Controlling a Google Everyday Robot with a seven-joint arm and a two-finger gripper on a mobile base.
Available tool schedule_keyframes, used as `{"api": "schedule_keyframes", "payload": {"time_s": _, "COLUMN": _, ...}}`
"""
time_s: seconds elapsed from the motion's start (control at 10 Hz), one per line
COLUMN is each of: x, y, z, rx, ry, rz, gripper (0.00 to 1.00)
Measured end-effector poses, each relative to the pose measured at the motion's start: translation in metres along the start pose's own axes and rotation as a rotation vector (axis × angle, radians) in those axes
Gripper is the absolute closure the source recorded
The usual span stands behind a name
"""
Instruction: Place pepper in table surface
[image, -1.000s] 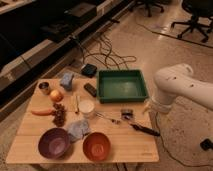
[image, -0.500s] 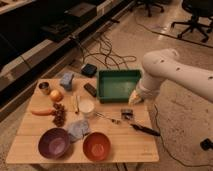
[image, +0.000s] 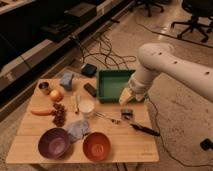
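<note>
The pepper (image: 42, 112), slim and orange-red, lies on the light-wood table surface (image: 125, 145) near its left edge. It sits to the left of a round orange fruit (image: 56, 95) and a dark bumpy cluster (image: 60, 116). My white arm reaches in from the right. My gripper (image: 126, 96) hangs over the front right corner of the green tray (image: 114, 75), far to the right of the pepper. It holds nothing that I can see.
A purple bowl (image: 53, 143) and an orange bowl (image: 96, 146) stand at the front, with a grey-blue cloth (image: 77, 129) behind them. A white cup (image: 86, 107), a fork (image: 107, 118), a small dark object (image: 127, 113) and a black tool (image: 145, 131) lie mid-table. Cables run across the floor behind.
My arm has swung left from beside the table's right edge to over the tray's front right corner. The things on the table have not moved.
</note>
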Motion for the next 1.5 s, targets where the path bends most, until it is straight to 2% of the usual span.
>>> {"api": "schedule_keyframes", "payload": {"time_s": 0.1, "x": -0.004, "y": 0.004, "z": -0.001, "rx": -0.009, "ry": -0.008, "rz": -0.042, "gripper": 0.35}}
{"api": "schedule_keyframes", "payload": {"time_s": 0.5, "x": -0.005, "y": 0.005, "z": -0.002, "rx": -0.012, "ry": -0.014, "rz": -0.067, "gripper": 0.35}}
{"api": "schedule_keyframes", "payload": {"time_s": 0.6, "x": -0.007, "y": 0.006, "z": -0.003, "rx": -0.01, "ry": -0.009, "rz": -0.095, "gripper": 0.35}}
{"api": "schedule_keyframes", "payload": {"time_s": 0.9, "x": -0.038, "y": 0.029, "z": -0.006, "rx": -0.013, "ry": -0.014, "rz": -0.277, "gripper": 0.35}}
{"api": "schedule_keyframes", "payload": {"time_s": 1.0, "x": -0.057, "y": 0.044, "z": -0.004, "rx": -0.014, "ry": -0.014, "rz": -0.34, "gripper": 0.35}}
{"api": "schedule_keyframes", "payload": {"time_s": 1.1, "x": -0.08, "y": 0.061, "z": 0.001, "rx": -0.013, "ry": -0.011, "rz": -0.407, "gripper": 0.35}}
{"api": "schedule_keyframes", "payload": {"time_s": 1.2, "x": -0.093, "y": 0.074, "z": 0.006, "rx": -0.006, "ry": -0.006, "rz": -0.451, "gripper": 0.35}}
{"api": "schedule_keyframes", "payload": {"time_s": 1.3, "x": -0.112, "y": 0.098, "z": 0.019, "rx": 0.008, "ry": 0.007, "rz": -0.537, "gripper": 0.35}}
{"api": "schedule_keyframes", "payload": {"time_s": 1.5, "x": -0.141, "y": 0.134, "z": 0.037, "rx": 0.023, "ry": 0.002, "rz": -0.663, "gripper": 0.35}}
